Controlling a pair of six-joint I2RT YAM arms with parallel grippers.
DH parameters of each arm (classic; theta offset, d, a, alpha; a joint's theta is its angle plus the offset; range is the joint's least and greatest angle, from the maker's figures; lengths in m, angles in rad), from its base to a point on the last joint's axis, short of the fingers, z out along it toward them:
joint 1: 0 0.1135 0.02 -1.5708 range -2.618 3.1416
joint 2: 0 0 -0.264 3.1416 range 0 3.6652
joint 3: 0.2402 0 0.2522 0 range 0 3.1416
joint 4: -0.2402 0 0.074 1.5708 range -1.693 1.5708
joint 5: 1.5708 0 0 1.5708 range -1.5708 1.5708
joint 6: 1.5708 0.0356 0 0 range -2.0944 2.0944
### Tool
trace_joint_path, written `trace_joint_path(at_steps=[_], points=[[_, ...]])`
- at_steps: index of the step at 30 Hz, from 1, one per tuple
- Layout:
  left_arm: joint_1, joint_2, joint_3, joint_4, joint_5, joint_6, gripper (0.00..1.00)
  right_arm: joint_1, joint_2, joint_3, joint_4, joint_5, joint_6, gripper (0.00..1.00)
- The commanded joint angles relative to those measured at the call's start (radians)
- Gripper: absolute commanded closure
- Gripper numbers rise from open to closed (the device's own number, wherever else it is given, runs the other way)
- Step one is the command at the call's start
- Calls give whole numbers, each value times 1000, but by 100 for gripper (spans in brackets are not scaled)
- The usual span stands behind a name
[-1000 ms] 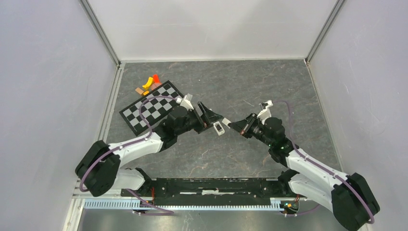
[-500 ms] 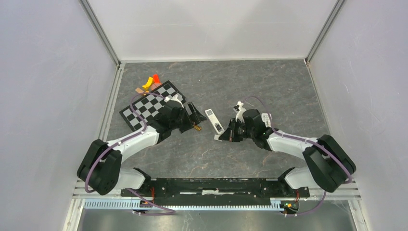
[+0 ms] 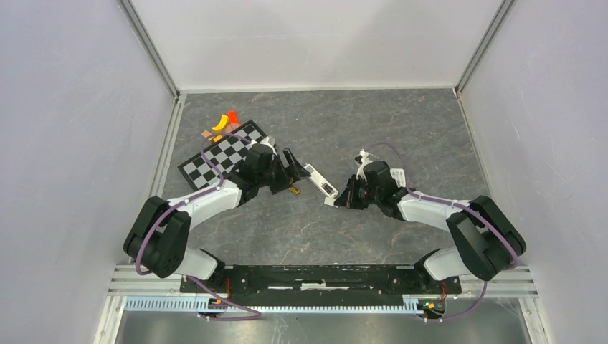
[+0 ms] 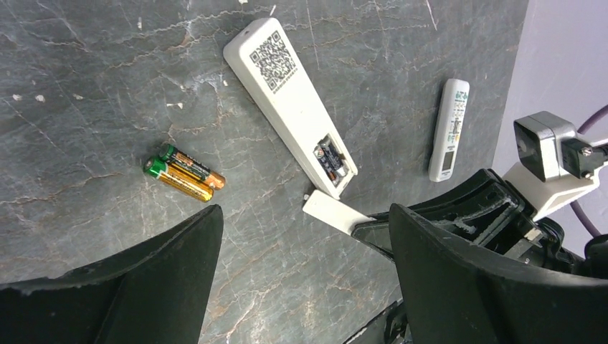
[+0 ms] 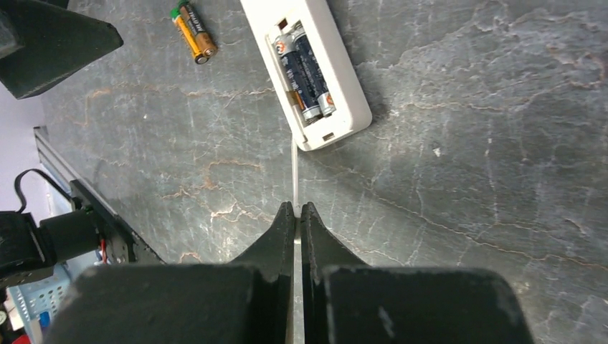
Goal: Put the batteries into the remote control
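Observation:
The white remote control (image 4: 287, 100) lies back-up on the grey table between my grippers, with a QR label on it. Its battery bay (image 5: 305, 68) is open and holds two dark cells. It also shows in the top view (image 3: 320, 180). Two loose batteries (image 4: 185, 172) with gold bands lie side by side left of it, also in the right wrist view (image 5: 192, 30). My left gripper (image 4: 305, 233) is open and empty, just near of them. My right gripper (image 5: 295, 208) is shut on the thin white battery cover (image 4: 333, 211), held just off the remote's open end.
A checkered mat (image 3: 222, 161) lies at the back left with orange and red pieces (image 3: 224, 122) beyond it. A second small white handset with buttons (image 4: 449, 129) lies farther off in the left wrist view. Walls enclose the table on three sides.
A second ago both arms were higher up, near the remote. It still lies on the table, the left gripper has drawn back, and the right gripper holds the cover beside it.

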Motion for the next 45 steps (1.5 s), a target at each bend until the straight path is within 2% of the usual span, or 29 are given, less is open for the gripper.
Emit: trace_joint_path(at_steps=[1, 9, 13, 17, 23, 30, 38, 45], points=[[13, 23, 37, 36, 18, 37, 9, -9, -15, 14, -21, 96, -37, 100], [24, 19, 26, 11, -35, 56, 9, -14, -33, -12, -29, 217, -73, 100], [29, 24, 28, 7, -35, 61, 9, -21, -40, -3, -36, 228, -82, 100], [32, 31, 33, 5, -33, 69, 9, -23, -32, 24, -29, 121, -117, 100], [34, 44, 39, 1, -25, 80, 10, -51, -21, 132, -86, -141, -239, 100], [34, 112, 121, -21, -2, 121, 13, -133, 100, 246, -102, -315, -207, 100], [37, 206, 248, -133, -48, 209, 20, -186, 224, 365, -210, -342, -213, 100], [37, 269, 281, -152, -46, 238, 26, -214, 254, 363, -207, -362, -181, 100]])
